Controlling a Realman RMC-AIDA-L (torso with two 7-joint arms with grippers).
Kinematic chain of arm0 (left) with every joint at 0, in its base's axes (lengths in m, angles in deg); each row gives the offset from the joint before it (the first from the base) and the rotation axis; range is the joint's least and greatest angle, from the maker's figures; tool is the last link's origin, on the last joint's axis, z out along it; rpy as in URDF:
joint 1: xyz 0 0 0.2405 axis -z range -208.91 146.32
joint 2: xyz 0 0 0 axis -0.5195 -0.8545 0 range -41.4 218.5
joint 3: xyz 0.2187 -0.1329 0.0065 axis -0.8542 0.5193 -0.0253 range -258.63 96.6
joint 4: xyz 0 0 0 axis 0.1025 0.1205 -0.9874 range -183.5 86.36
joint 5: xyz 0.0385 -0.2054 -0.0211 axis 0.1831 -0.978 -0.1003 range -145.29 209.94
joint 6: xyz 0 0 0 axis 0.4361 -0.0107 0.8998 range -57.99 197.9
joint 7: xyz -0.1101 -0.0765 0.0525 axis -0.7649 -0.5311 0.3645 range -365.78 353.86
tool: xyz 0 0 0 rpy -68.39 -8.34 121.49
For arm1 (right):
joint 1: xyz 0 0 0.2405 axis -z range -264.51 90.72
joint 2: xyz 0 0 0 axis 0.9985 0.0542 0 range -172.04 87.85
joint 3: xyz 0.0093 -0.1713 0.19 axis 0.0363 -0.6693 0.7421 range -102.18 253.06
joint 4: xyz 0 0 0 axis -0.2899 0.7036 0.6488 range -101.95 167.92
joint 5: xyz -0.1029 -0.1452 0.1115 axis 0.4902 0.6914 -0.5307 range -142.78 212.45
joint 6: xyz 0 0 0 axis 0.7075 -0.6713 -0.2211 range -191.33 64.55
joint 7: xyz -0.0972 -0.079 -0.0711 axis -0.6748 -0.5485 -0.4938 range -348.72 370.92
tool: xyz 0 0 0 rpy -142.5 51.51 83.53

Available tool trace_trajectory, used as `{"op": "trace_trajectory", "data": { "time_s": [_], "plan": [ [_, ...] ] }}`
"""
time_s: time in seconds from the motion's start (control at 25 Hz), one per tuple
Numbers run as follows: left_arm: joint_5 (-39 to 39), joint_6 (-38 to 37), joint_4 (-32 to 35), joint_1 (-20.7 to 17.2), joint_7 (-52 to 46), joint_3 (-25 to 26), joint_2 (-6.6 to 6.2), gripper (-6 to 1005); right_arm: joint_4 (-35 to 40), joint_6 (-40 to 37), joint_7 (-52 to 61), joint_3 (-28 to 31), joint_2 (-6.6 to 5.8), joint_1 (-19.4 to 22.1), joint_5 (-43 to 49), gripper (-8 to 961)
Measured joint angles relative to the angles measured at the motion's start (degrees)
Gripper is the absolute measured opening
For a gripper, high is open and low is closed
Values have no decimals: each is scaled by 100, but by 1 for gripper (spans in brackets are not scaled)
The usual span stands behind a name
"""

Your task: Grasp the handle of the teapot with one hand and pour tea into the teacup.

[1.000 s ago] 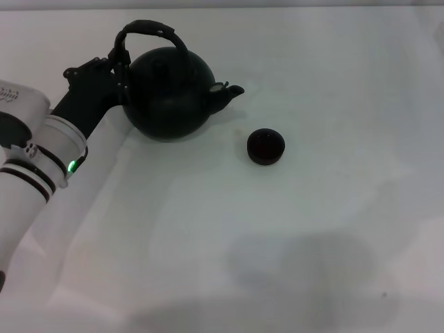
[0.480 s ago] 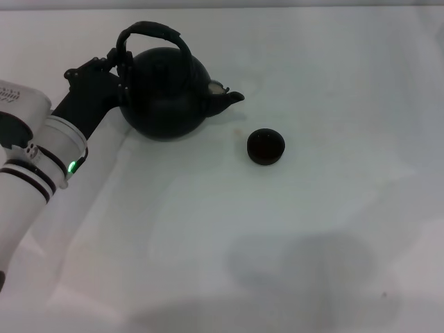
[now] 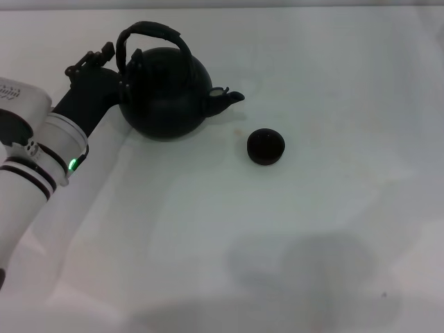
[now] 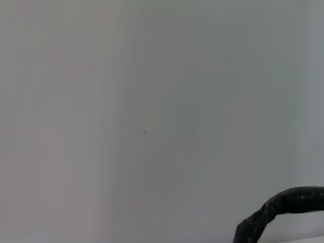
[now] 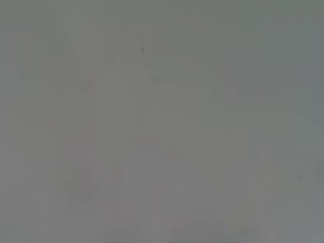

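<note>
Touching teapot [image 3: 166, 94]: left hand [image 3: 114, 69].

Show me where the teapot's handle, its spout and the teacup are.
handle [image 3: 154, 30]: head view, on the wrapped middle of the arched hoop.
spout [image 3: 229, 97]: head view, on the short stub pointing toward the cup.
teacup [image 3: 266, 146]: head view, on the middle of the small dark cup.

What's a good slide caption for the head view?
Left gripper beside the black teapot at its handle, spout toward the small teacup.
</note>
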Motion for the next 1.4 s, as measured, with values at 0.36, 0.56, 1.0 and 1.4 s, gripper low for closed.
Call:
{"op": "trace_trajectory", "data": {
  "time_s": [0.36, 0.56, 1.0, 1.4],
  "plan": [
    [18, -110, 60, -133, 0, -6, 3, 580, 0, 0, 0, 214, 0, 25, 6, 860],
    [29, -464, 187, -432, 6, -16, -19, 635, 0, -5, -1, 225, -9, 55, 3, 860],
    [-222, -865, 186, -848, 32, 59, -16, 634, 0, -128, -19, 362, -22, 97, 2, 860],
    [-1216, -881, -673, -320, -405, 70, -83, 635, -39, -140, -391, 345, 26, 113, 45, 860]
  ]
}}
